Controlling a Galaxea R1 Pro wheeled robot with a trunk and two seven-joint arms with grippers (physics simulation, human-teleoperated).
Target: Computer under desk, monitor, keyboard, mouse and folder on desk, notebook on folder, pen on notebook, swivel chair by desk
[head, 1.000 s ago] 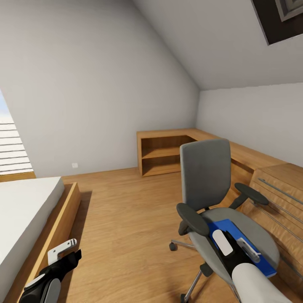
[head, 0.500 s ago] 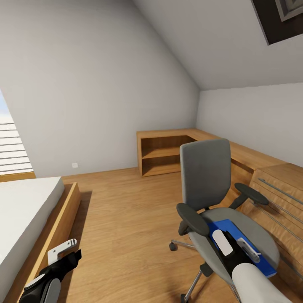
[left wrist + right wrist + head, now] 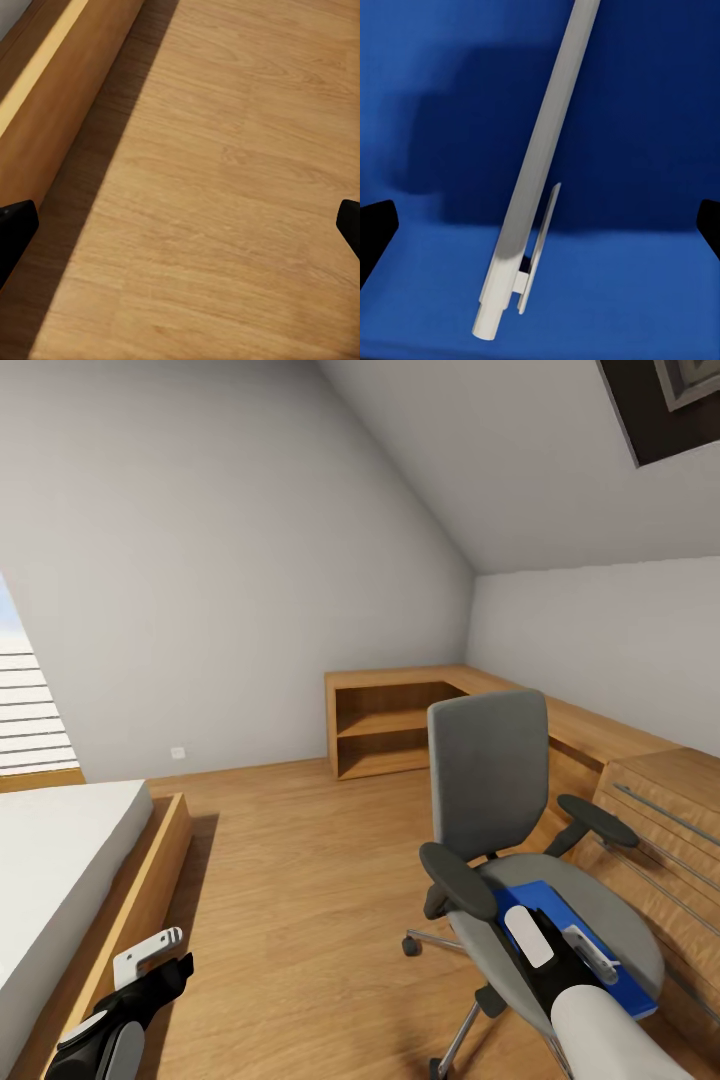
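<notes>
Nothing has moved since the earlier frames; camera, arms and objects hold the same positions.

Chair (image 3: 500, 830) stands on the plank floor (image 3: 300, 880), close to the low wooden cabinets (image 3: 600, 750) along the right wall. Its grey back is upright and faces the camera.

Folder (image 3: 548, 908) lies flat on the chair seat, near the seat's right edge. Pen (image 3: 536, 172) lies on the folder, a pale grey barrel with its clip side visible in the right wrist view.

Right gripper (image 3: 570, 950) hangs directly above the folder and pen. Its black fingertips (image 3: 375, 232) sit at opposite edges of the wrist view, spread wide, with nothing between them; the gripper is released.

Left gripper (image 3: 150, 960) hangs low beside the wooden bed frame (image 3: 130, 900), above bare floor. Its fingertips (image 3: 15, 232) are likewise spread wide and empty.
</notes>
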